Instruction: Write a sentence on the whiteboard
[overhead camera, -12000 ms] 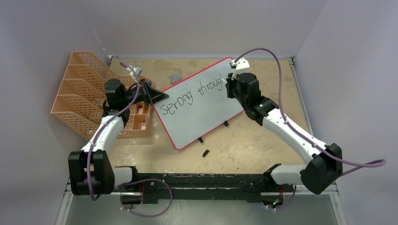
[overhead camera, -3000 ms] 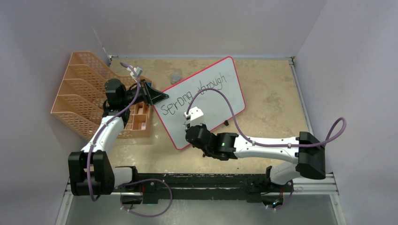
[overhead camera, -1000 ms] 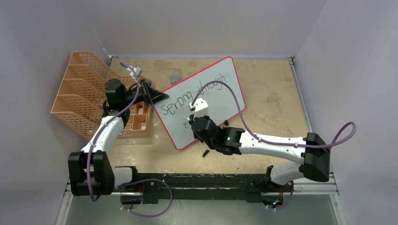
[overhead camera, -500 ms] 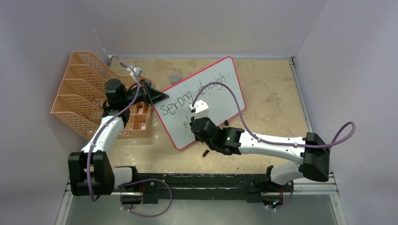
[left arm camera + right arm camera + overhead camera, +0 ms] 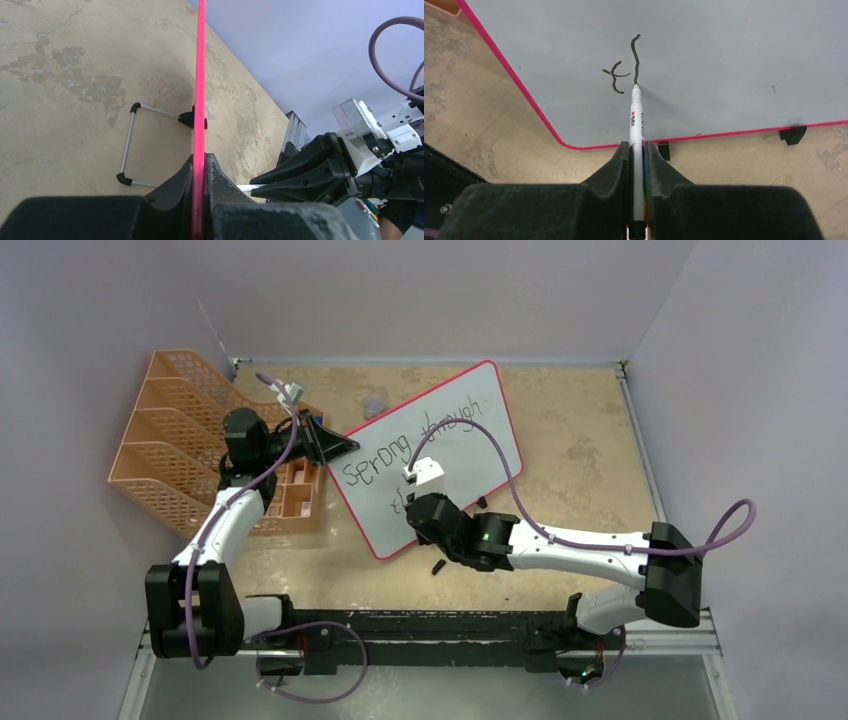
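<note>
The whiteboard lies slanted on the table, pale with a red-pink frame. My left gripper is shut on its left edge, the jaws pinching the frame. The sentence reads "Sprong through" in one line. Below it stand a small "t" and a tall wavy stroke. My right gripper is shut on a white marker, whose tip touches the board at the foot of that stroke. From above, the right gripper sits over the board's lower left part.
An orange mesh file rack and a small orange organiser stand left of the board. A black cap lies on the table below the board. The board's black feet and a wire stand show at its edges.
The right arm left the end of "through" for the board's lower left, wrote a "t", then drew a tall stroke beside it. The left gripper has not moved.
</note>
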You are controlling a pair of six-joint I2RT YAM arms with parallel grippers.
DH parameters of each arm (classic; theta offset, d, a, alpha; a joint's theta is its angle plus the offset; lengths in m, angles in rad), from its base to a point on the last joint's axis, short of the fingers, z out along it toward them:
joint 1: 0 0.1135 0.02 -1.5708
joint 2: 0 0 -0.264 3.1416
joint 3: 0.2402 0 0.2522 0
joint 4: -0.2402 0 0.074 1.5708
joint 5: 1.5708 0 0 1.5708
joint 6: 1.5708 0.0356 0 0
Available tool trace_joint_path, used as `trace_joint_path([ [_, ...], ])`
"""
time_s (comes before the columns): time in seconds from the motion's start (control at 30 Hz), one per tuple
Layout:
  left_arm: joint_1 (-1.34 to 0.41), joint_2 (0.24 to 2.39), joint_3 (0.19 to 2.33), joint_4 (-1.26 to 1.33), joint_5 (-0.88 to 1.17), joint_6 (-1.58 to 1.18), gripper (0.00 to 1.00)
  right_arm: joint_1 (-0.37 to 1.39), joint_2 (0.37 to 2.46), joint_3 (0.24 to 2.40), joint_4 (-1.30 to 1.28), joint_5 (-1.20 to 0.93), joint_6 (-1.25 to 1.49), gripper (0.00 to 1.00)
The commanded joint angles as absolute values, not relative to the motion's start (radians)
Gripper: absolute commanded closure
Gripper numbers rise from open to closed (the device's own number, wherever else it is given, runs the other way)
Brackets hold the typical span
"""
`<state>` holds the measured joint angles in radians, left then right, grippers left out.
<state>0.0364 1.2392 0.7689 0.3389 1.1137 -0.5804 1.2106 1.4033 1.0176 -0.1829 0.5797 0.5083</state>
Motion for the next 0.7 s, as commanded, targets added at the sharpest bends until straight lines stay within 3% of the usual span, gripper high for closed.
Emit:
trace_joint_path([
  [0.0, 0.011, 1.227, 0.781, 0.325, 1.155, -0.541, 1.00, 1.209, 1.410, 1.005, -0.186, 0.575, 0.525, 1.00],
  [0.67, 0.012, 1.229, 0.781, 0.325, 1.153, -0.540, 1.00, 1.210, 1.304, 0.956, -0.100, 0.606, 0.518, 1.00],
])
